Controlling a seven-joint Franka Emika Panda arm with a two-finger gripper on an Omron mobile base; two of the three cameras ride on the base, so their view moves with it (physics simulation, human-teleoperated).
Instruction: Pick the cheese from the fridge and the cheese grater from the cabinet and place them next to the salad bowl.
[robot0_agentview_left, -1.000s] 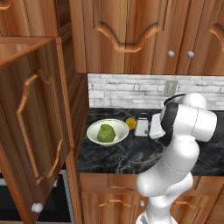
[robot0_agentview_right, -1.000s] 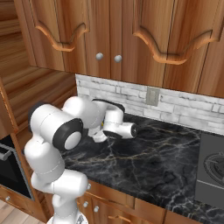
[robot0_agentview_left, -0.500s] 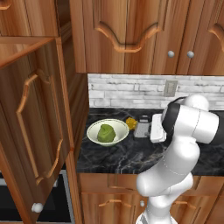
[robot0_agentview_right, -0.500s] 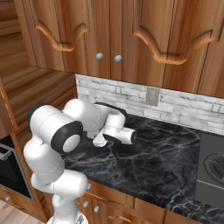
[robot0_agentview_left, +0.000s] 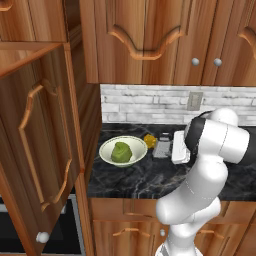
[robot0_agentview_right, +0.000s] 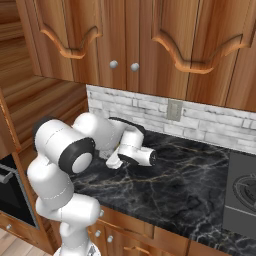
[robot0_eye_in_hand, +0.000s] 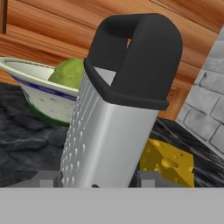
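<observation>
Closest to your hand camera the two dark fingertips (robot0_eye_in_hand: 49, 178) sit either side of the grater's base, one at each lower flank. Whether they press on it or stand just off it, you cannot tell. The grater (robot0_eye_in_hand: 116, 109) stands upright on the black marble counter (robot0_eye_in_hand: 26, 148), silver body tapering up to a dark handle.

Just behind the grater, low on its right in the hand view, the cheese (robot0_eye_in_hand: 166, 162) lies on the counter, yellow with holes. On the other side and a bit further back is the salad bowl (robot0_eye_in_hand: 37, 94), white, with a green lump (robot0_eye_in_hand: 70, 72) inside.

From the left base view you see the same row: bowl (robot0_agentview_left: 123, 151), cheese (robot0_agentview_left: 149, 139), grater (robot0_agentview_left: 162, 146), all near each other, with the gripper (robot0_agentview_left: 172, 147) reaching in from the grater's right. The cheese is just beside the bowl rim; the grater is just beside the cheese.

Further back, a pale brick wall (robot0_agentview_left: 145, 106) with a socket plate (robot0_agentview_left: 195, 100). The cabinet door (robot0_agentview_left: 42, 145) hangs open at left.

In the right base view the arm (robot0_agentview_right: 100, 142) folds low over the counter (robot0_agentview_right: 190, 175).
</observation>
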